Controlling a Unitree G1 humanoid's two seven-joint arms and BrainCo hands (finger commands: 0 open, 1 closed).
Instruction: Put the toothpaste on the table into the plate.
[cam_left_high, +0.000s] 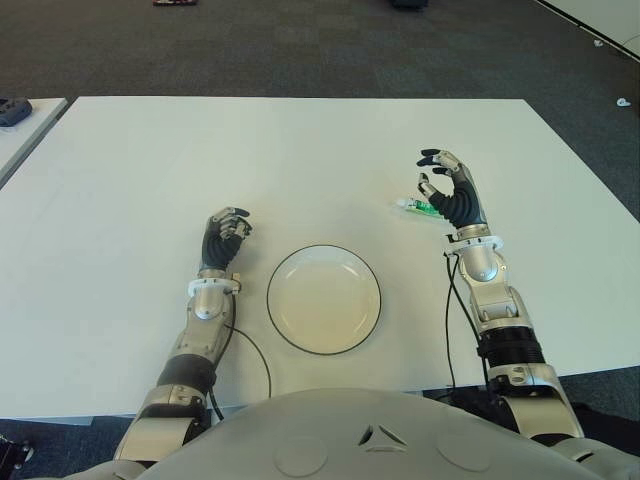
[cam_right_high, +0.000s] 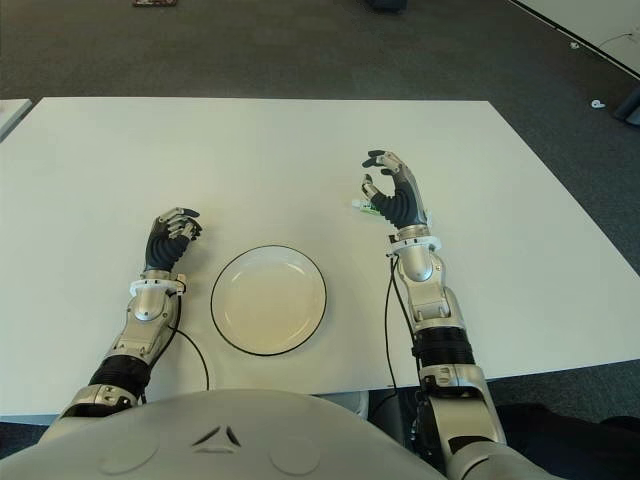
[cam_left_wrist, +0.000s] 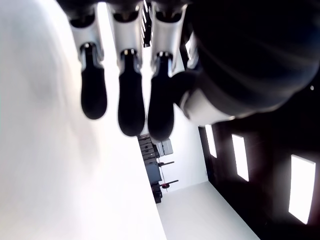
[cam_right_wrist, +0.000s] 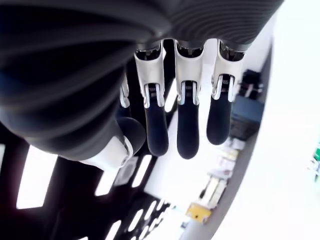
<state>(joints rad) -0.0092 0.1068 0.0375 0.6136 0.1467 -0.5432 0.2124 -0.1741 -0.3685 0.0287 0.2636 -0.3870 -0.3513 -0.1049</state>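
Toothpaste (cam_left_high: 418, 207) lies on the table (cam_left_high: 300, 150), right of the plate (cam_left_high: 323, 299) and apart from it, partly hidden behind the right hand (cam_left_high: 450, 192). That hand hovers well above the tube, fingers spread and gripping nothing. Left hand (cam_left_high: 224, 236) shows left of the plate, fingers curled, holding nothing. Plate holds nothing.

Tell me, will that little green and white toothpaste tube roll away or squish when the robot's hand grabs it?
The small green and white toothpaste tube lies flat on the white table, so it probably won't roll far. It looks thin and light, so the open right hand above it could easily nudge it sideways. Tubes like this are usually soft, so it may squish a bit.
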